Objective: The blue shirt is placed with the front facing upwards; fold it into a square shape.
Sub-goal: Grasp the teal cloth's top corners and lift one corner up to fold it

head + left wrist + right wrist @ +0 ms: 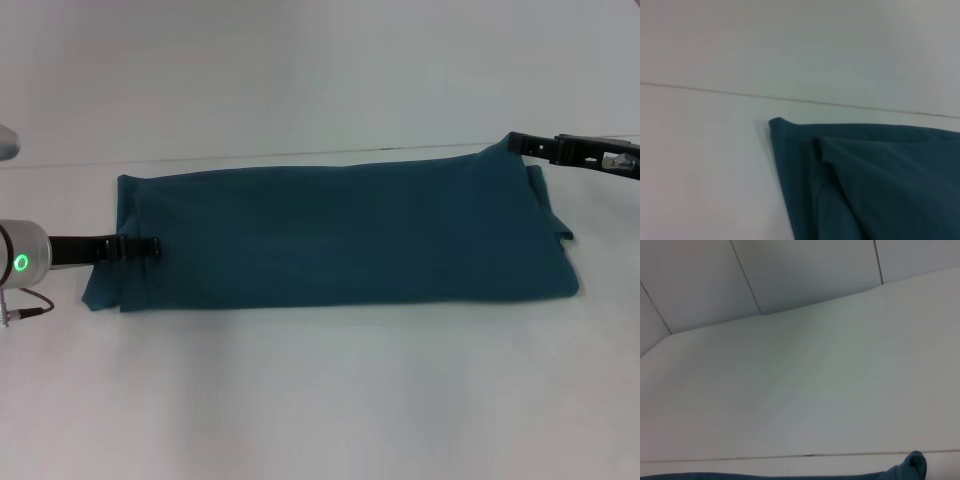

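**Both grippers at the ends of a long folded strip**

The left gripper (150,245) rests on the left end of the blue shirt (340,235); the right gripper (520,142) meets its far right corner. Whether either is clamped cannot be told. The shirt lies on the white table (320,400), long axis left-to-right between them, so folding end-over-end looks next.
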Robot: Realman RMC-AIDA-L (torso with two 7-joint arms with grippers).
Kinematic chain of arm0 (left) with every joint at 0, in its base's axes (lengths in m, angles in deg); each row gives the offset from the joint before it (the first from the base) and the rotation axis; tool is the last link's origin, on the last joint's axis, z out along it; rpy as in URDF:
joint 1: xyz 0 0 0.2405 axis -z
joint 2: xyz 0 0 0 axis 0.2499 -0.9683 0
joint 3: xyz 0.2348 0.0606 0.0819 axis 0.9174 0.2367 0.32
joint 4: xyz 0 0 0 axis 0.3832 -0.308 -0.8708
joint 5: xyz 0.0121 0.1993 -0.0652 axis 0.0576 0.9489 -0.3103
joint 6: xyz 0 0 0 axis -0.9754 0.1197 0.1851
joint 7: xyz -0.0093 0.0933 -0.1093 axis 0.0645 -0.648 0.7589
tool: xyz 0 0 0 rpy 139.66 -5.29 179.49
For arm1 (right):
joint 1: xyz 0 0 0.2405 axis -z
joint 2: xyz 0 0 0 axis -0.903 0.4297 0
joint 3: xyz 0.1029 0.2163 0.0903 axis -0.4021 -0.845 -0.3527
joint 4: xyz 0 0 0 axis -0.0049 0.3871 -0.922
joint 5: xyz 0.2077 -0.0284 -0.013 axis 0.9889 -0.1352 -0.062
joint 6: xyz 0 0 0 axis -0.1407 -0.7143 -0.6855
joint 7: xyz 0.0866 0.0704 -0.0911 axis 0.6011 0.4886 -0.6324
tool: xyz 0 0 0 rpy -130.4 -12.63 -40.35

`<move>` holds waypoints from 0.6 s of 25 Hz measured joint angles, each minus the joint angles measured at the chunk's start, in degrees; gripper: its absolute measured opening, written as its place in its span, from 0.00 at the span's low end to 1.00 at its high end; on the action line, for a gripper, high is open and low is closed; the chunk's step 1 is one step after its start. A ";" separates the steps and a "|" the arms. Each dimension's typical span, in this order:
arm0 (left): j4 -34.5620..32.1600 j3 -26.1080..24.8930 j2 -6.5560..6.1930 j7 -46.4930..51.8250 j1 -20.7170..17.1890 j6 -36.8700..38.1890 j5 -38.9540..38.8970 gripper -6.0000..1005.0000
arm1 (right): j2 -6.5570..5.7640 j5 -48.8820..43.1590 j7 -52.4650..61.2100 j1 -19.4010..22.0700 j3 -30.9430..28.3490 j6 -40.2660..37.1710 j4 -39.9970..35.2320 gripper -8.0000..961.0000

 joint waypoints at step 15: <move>4.51 0.07 0.06 -0.58 1.27 -3.51 0.06 0.90 | -0.09 0.00 -0.15 -0.17 0.29 -1.21 0.42 0.81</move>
